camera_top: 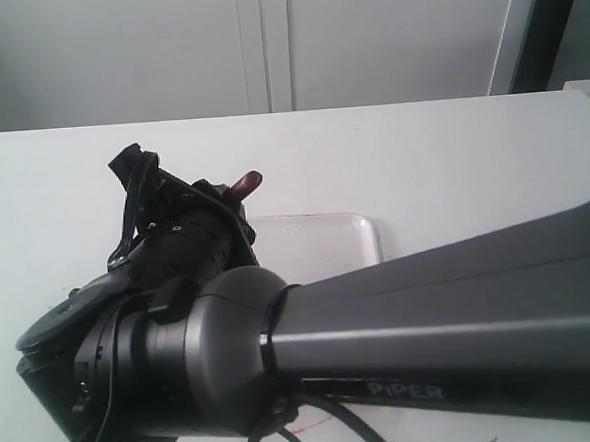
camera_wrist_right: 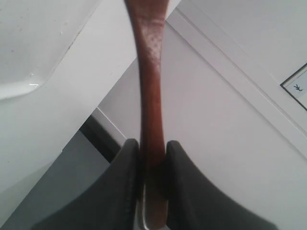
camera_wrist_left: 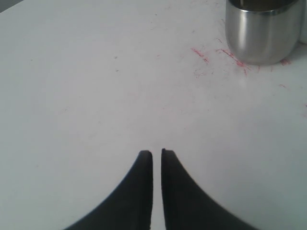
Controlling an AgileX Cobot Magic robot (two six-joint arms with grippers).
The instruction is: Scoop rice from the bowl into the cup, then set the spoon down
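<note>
My right gripper is shut on the handle of the dark reddish-brown wooden spoon, which sticks out past the fingers. In the exterior view one end of the spoon pokes up behind the right gripper, held above the table on the left side. In the left wrist view the shiny steel cup stands on the white table, well away from my left gripper. That gripper is shut, with only a thin slit and nothing between its fingers. The bowl and the rice are hidden.
A flat white tray lies mid-table, also in the right wrist view as the tray. The bulky right arm fills the foreground and hides the table's front. Red marks stain the table beside the cup.
</note>
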